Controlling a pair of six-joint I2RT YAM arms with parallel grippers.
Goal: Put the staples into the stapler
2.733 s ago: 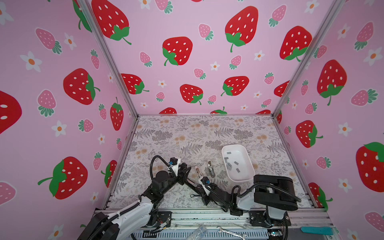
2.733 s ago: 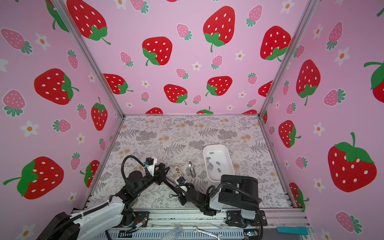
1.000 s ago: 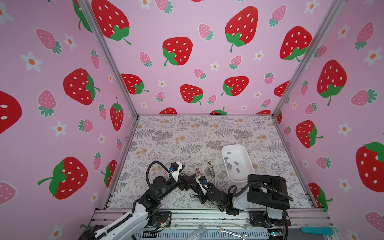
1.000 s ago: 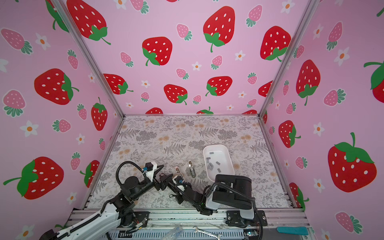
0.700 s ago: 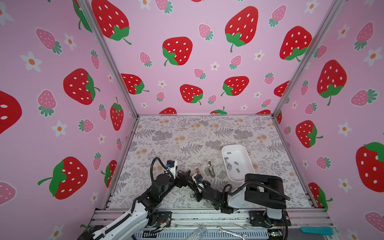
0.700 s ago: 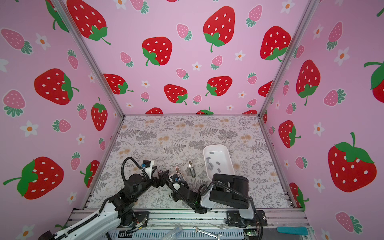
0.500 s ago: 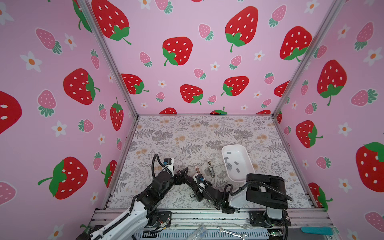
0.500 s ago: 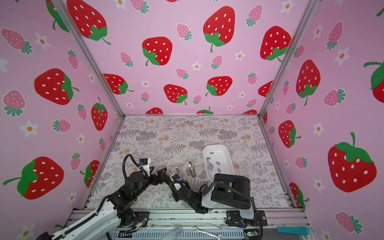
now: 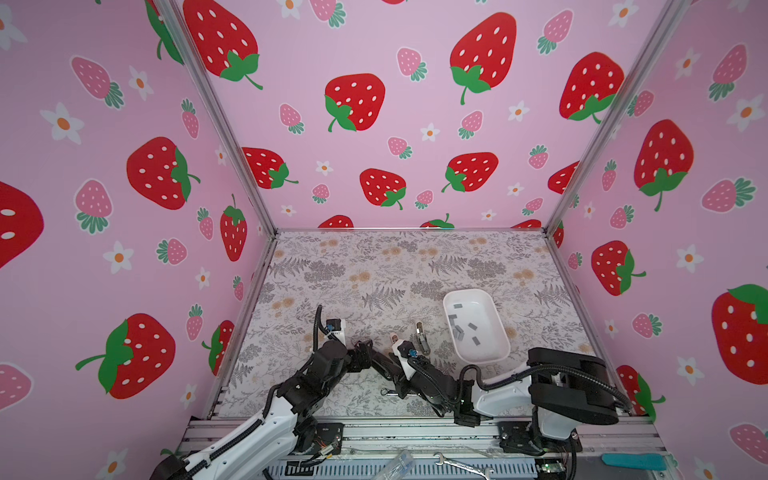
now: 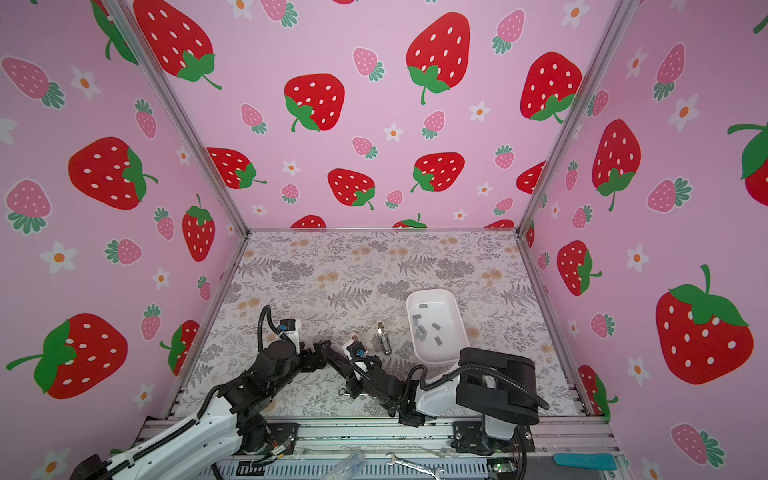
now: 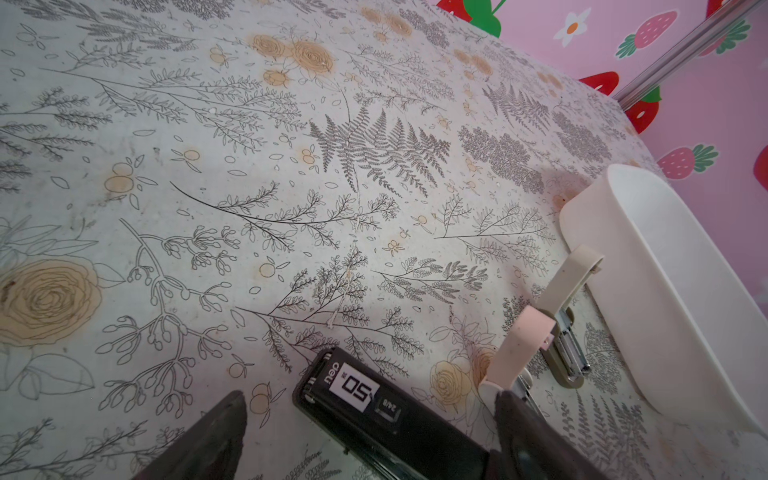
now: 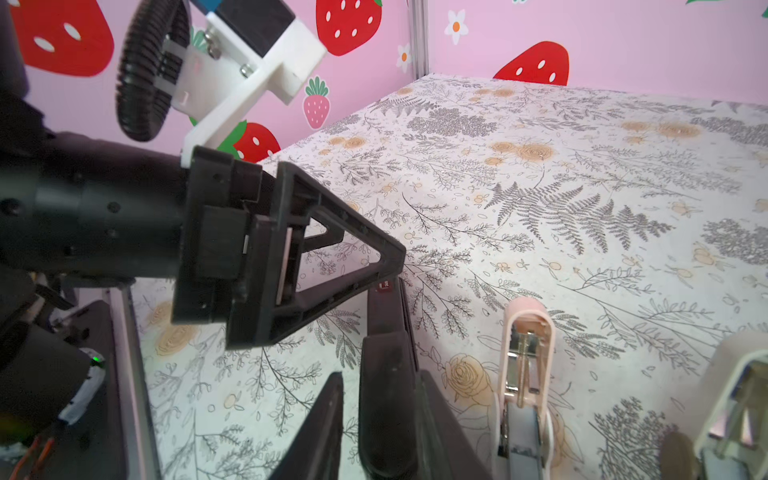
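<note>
A black stapler (image 11: 374,407) lies low over the floral table, between both grippers. My left gripper (image 11: 370,397) is wide open around its labelled end, with neither finger touching it. My right gripper (image 12: 380,376) straddles the other end. One finger touches the black stapler (image 12: 386,374) and a gap shows at the other finger. Beside it, a pink mini stapler (image 12: 525,365) lies open, and a beige one (image 11: 569,299) lies next to the tray. The staples (image 9: 459,330) lie loose in the white tray (image 9: 478,357). In both top views the grippers (image 9: 365,347) (image 10: 340,365) meet near the front middle.
A silver wrench (image 9: 457,463) and a clear plastic piece (image 9: 395,465) lie on the front rail, with a teal object (image 9: 631,460) at the front right. Another small wrench lies under the right gripper. Pink walls close in three sides.
The left arm has brought its open jaws around the black stapler's end. The right arm has shifted slightly left, and its jaws have loosened on the stapler.
</note>
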